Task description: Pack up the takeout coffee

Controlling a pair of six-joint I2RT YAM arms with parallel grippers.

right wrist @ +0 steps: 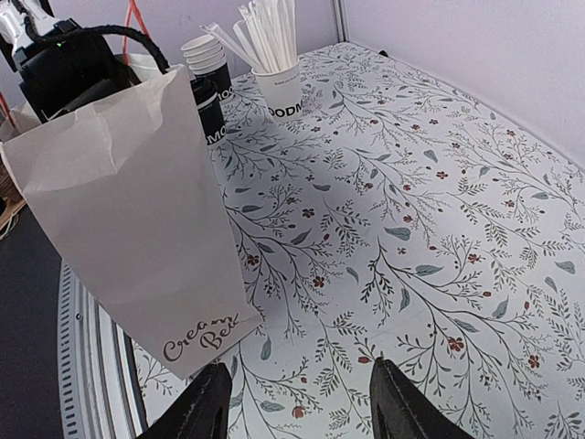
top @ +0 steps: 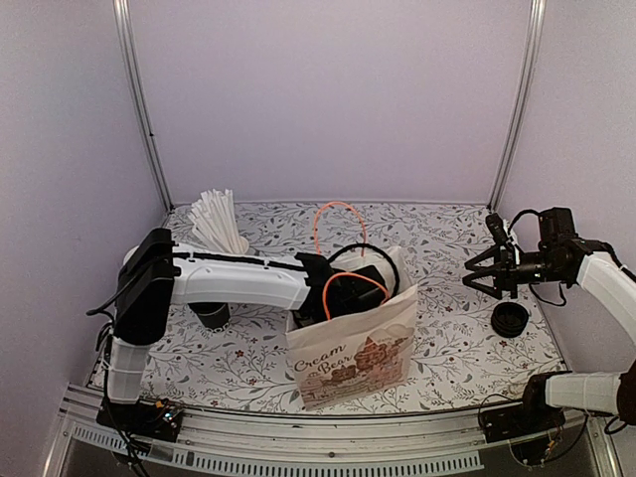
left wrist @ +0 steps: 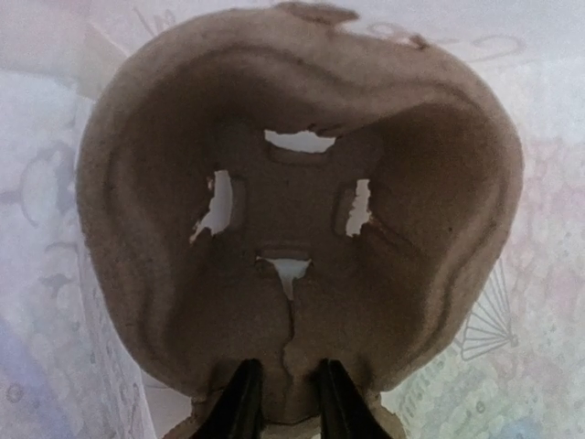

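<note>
A white "Cream Bear" paper bag (top: pixel 353 348) stands open at the table's middle. My left gripper (top: pixel 346 293) reaches down into it. In the left wrist view my left gripper (left wrist: pixel 285 402) is slightly open at the rim of a brown pulp cup carrier (left wrist: pixel 302 183), which fills the view. In the right wrist view a black cup with a dark top and white lettering (right wrist: pixel 209 112), apparently the takeout coffee, stands half hidden behind the bag (right wrist: pixel 137 201). My right gripper (top: pixel 469 272) is open and empty at the right, also seen in its own view (right wrist: pixel 302 402).
A white cup of straws (top: pixel 221 234) (right wrist: pixel 277 87) stands at the back left. Stacked lidless cups (right wrist: pixel 203 50) are beside the lettered cup. A black cup (top: pixel 211 314) shows under my left arm. A low stack of black lids (top: pixel 510 319) lies below my right gripper. Orange handles loop above the bag.
</note>
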